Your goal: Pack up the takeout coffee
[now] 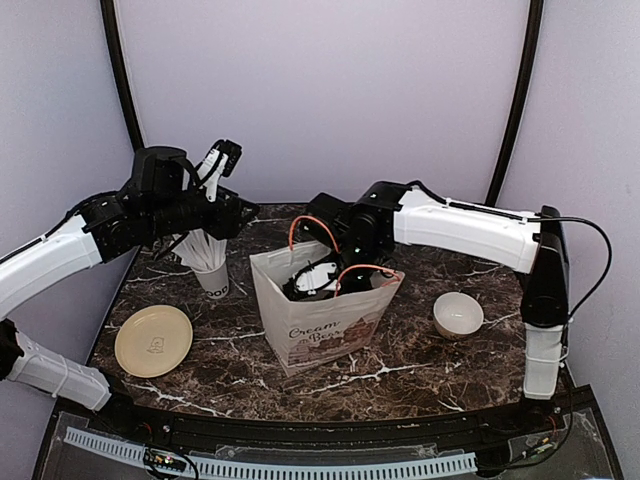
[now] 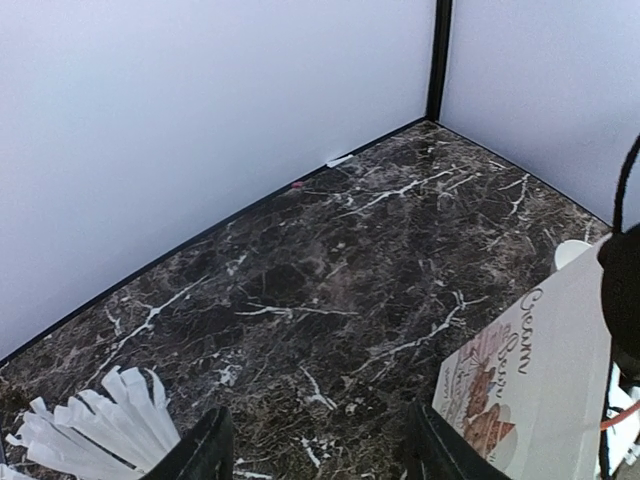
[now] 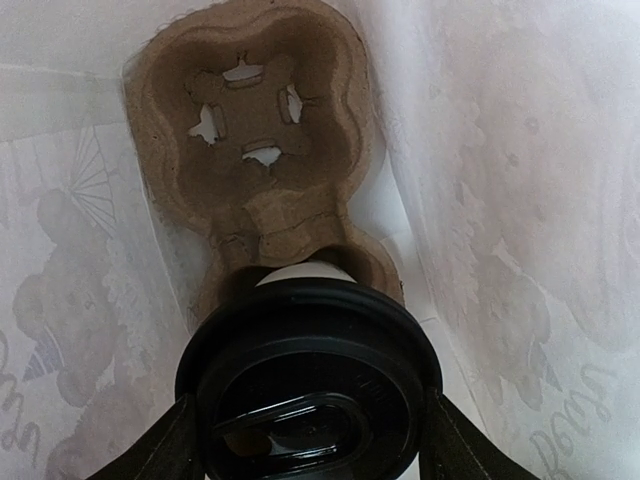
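R gripper (image 3: 310, 405), lower centre inside bag (image 3: 560, 250), clamped on takeout coffee (image 3: 300, 340) lid; L gripper (image 2: 320, 455) part open, empty.

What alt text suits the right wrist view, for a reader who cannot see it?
A black lid on a white cup, held between the jaws of the right gripper, is inside a paper bag. Beneath lies a brown pulp carrier with one empty slot.

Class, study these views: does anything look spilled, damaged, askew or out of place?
Nothing spilled or damaged. The right gripper holds the lidded takeout coffee over the cardboard carrier inside the bag. The only oddities: a small white scrap and a pink speck on the table by the back wall.
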Robot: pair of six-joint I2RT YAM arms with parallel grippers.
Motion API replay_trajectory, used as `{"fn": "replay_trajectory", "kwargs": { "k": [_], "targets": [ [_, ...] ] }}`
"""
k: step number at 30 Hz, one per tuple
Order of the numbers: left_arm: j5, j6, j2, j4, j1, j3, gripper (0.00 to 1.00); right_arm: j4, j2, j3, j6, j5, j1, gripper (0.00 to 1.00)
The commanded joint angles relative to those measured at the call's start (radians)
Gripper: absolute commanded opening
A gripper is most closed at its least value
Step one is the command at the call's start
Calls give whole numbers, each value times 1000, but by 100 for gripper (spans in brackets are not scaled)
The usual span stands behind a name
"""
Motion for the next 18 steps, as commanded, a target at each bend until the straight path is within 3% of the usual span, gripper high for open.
{"fn": "replay_trajectory", "kwargs": {
  "k": [1,7,18],
  "targets": [
    [204,-11,-53,-34,6,26,61,10,-34,65,-2,-44,-10,67],
    [382,-51,-40,-53,4,51,62,-8,-93,120,-10,-130,-11,84],
    [514,-53,13,-39,-13,61,64,1,-122,118,21,-138,-20,90]
  ]
}}
